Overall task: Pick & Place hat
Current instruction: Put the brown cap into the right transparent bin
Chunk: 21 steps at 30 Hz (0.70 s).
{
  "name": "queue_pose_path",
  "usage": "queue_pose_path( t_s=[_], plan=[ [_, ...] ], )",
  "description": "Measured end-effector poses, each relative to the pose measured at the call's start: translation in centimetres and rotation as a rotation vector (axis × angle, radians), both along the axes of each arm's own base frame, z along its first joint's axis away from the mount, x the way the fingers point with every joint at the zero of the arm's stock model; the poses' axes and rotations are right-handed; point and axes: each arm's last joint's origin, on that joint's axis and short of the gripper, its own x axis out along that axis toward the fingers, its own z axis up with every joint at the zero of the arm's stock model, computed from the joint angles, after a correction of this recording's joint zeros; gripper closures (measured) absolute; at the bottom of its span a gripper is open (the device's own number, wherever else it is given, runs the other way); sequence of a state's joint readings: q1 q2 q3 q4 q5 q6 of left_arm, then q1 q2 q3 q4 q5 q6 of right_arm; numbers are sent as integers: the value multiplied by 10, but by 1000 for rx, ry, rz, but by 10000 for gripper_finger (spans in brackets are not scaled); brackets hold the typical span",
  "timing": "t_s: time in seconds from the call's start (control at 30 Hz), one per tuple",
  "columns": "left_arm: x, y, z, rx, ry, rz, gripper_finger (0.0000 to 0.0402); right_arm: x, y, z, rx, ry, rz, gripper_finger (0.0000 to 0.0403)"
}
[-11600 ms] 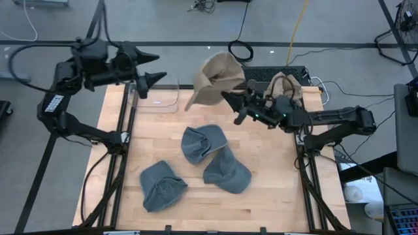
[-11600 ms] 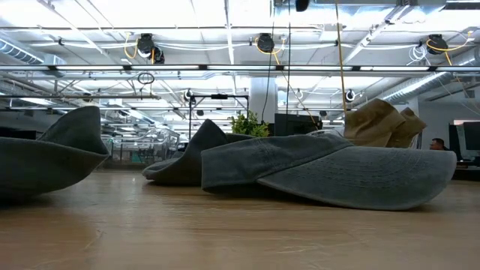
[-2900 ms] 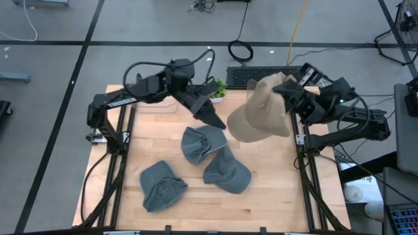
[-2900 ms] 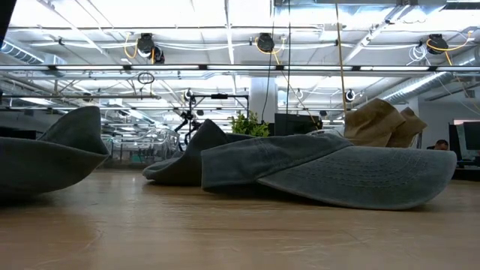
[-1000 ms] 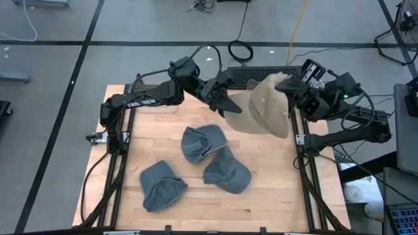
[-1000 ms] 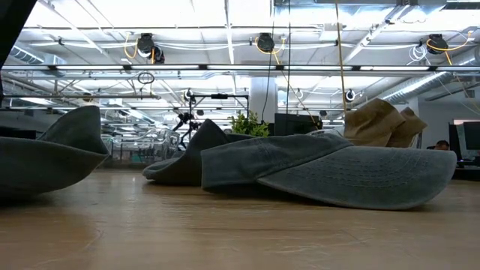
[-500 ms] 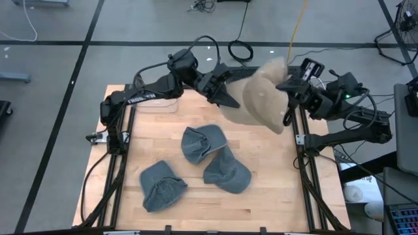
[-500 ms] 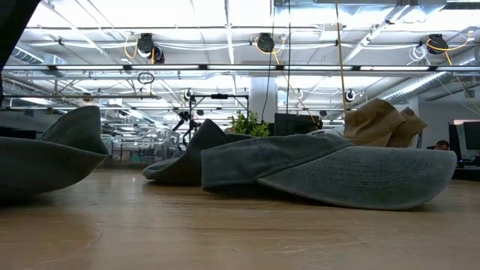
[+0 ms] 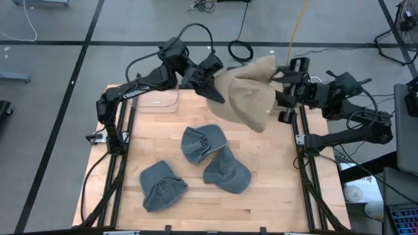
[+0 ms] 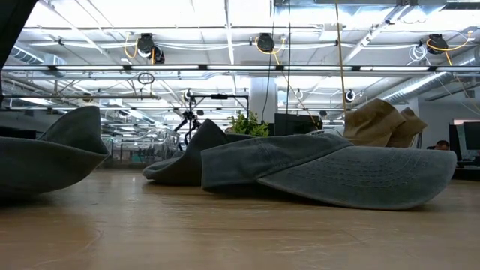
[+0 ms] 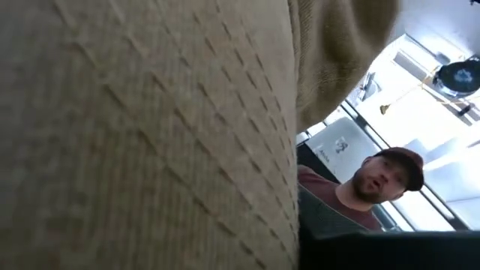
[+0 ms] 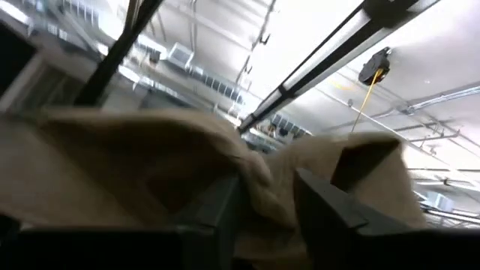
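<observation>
Hanging high over the counter's [image 9: 163, 124] far edge, the soft tan hat [image 9: 248, 94] is pinched by the clenched left end effector [image 9: 219, 96]. The right end effector [image 9: 279, 88] touches its other side, fingers slightly apart. Three floppy gray hats [image 9: 215, 156] lie below, with bare wood around them.

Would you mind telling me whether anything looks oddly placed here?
The tan hat hangs in mid-air above the table's far edge, stretched between the left tool and the right tool. Three grey hats lie in a loose scatter.
</observation>
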State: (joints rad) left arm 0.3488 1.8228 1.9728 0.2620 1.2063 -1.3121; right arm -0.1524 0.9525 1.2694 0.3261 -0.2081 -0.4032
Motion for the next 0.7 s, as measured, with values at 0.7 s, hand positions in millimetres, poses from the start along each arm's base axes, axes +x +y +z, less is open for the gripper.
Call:
queue_pose_path(
  t_s=[0.7],
  plan=[
    [-116,42,40,467,-247,438,387,1,-9,-12,823,75,112,222]
  ],
)
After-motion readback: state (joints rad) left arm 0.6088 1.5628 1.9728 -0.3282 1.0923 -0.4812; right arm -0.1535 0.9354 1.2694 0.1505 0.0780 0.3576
